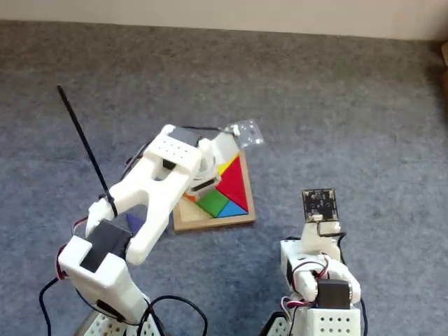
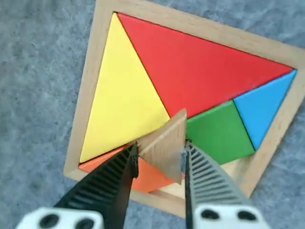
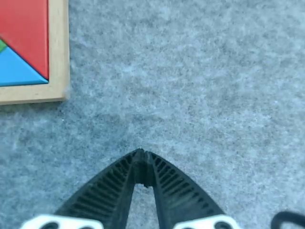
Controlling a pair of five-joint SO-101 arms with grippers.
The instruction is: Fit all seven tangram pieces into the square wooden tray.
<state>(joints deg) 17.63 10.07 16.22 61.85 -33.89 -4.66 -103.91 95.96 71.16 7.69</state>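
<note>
The left gripper is clamped on a triangular piece that shows its bare wooden face and stands on edge, tilted, over the middle of the square wooden tray, its tip above the spot where the coloured pieces meet. In the tray, the yellow triangle lies along one edge and the red triangle along the next, the two meeting at a corner. The blue triangle fills another corner, the green square touches it, and an orange piece lies at the corner below the gripper, with some bare tray floor beside the green square. The right gripper is closed on nothing, fingertips touching, above the grey carpet near the tray's blue corner. On the carpet near the tray, a small purple shape is partly hidden by the left arm
</note>
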